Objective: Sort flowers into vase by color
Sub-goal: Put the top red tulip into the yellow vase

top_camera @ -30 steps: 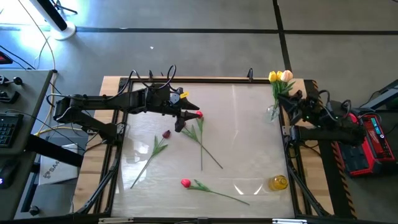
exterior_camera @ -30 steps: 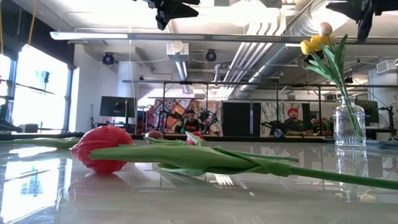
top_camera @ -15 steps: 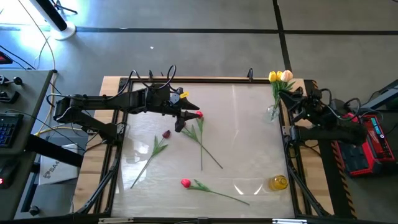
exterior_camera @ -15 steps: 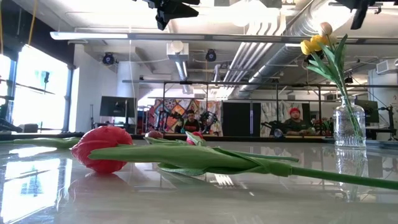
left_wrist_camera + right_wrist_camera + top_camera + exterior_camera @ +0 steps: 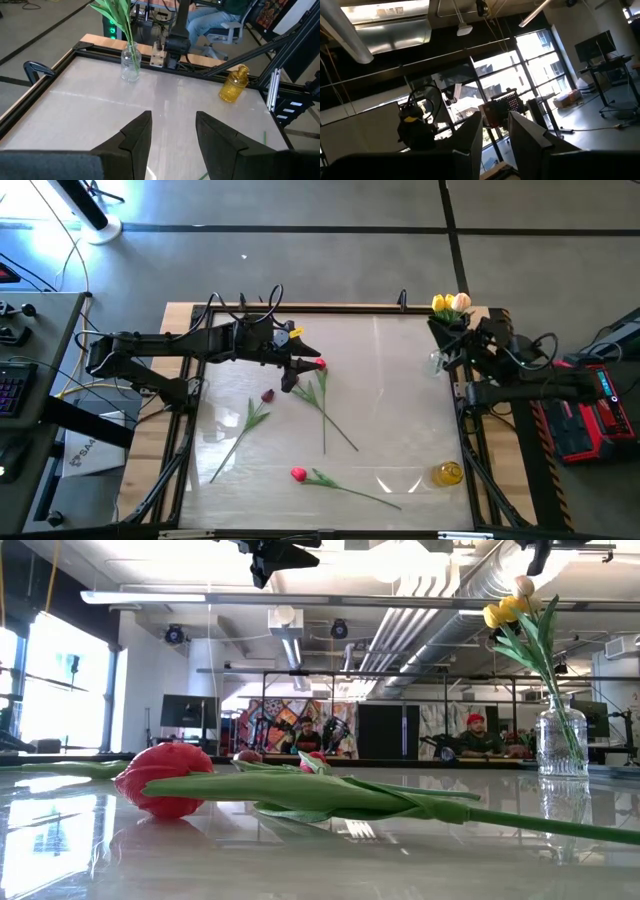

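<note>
- Tabletop (image 5: 400, 380): glossy, pale, mirror-like sheet inside a wooden rim.
- Clear glass vase (image 5: 440, 361) at one edge; ribbed, bottle-shaped; holds two yellow tulips (image 5: 439, 303) and a peach tulip (image 5: 461, 302), thin green stems.
- Amber glass vase (image 5: 448, 473): small, round-bodied, at the same edge as the clear vase, well apart from it.
- Loose flowers on the tabletop, far from the clear vase: red tulip (image 5: 319, 364), maroon tulip (image 5: 267, 395), pink-red tulip (image 5: 298, 474), all long-stemmed, leafy.
- Left gripper (image 5: 292, 376): raised over the red tulip's stem, fingers (image 5: 137, 135) apart, nothing between them.
- Right gripper (image 5: 442, 330): just above the clear vase, tilted upward, fingers (image 5: 470, 137) slightly parted, empty.
</note>
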`<act>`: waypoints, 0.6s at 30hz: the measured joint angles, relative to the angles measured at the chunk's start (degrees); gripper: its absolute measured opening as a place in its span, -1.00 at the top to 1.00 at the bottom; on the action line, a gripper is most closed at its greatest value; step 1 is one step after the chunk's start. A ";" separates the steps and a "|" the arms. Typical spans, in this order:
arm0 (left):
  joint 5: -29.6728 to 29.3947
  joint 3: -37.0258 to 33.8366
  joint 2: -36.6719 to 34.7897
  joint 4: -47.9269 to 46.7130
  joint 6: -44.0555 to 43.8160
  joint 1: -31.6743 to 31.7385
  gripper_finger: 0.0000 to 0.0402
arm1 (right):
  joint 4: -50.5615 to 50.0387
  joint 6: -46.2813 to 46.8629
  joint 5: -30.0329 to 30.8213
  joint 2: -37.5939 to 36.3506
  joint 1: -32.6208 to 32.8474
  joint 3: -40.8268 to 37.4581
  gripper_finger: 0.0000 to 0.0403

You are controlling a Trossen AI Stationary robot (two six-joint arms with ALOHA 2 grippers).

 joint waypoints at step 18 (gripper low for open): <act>-0.01 0.00 0.00 2.31 0.01 0.07 0.29 | -1.80 -5.00 0.43 17.13 2.02 14.26 0.59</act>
